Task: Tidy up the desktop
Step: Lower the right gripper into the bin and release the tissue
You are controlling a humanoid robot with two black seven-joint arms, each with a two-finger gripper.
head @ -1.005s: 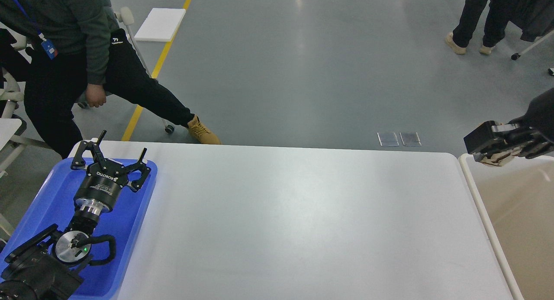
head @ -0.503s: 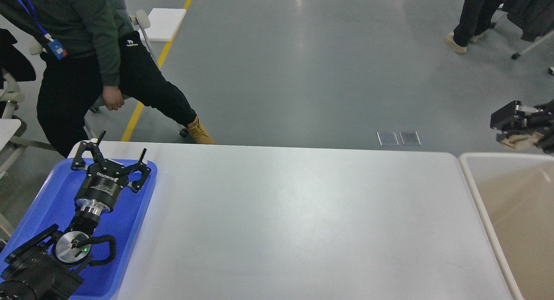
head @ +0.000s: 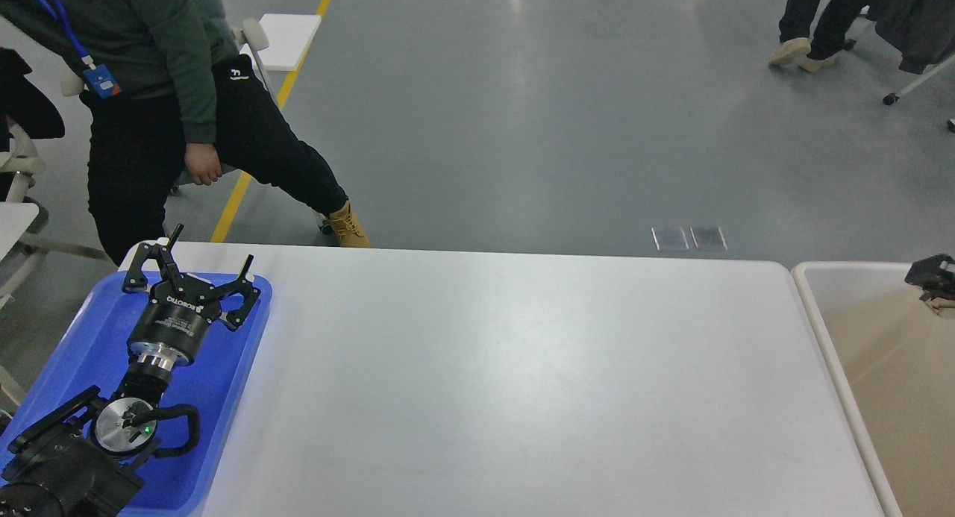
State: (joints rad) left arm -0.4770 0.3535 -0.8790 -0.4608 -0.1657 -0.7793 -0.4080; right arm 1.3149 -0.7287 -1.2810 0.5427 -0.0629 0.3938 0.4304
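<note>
Head view. The white desktop point(head: 507, 383) is shown as the landmark, with nothing seen lying on its bare surface. The left gripper point(head: 205, 259), fingers spread apart and holding nothing, is poised over the blue tray point(head: 82, 353) at the desktop's left end; the far rim of the tray could be struck if the arm were lowered or swung carelessly. The right gripper point(head: 932, 278) is cut off at the frame edge over the beige bin point(head: 813, 308) beside the desktop's right end; its finger state cannot be told. No contents are visible in either container; the tray is partly hidden by the arm.
</note>
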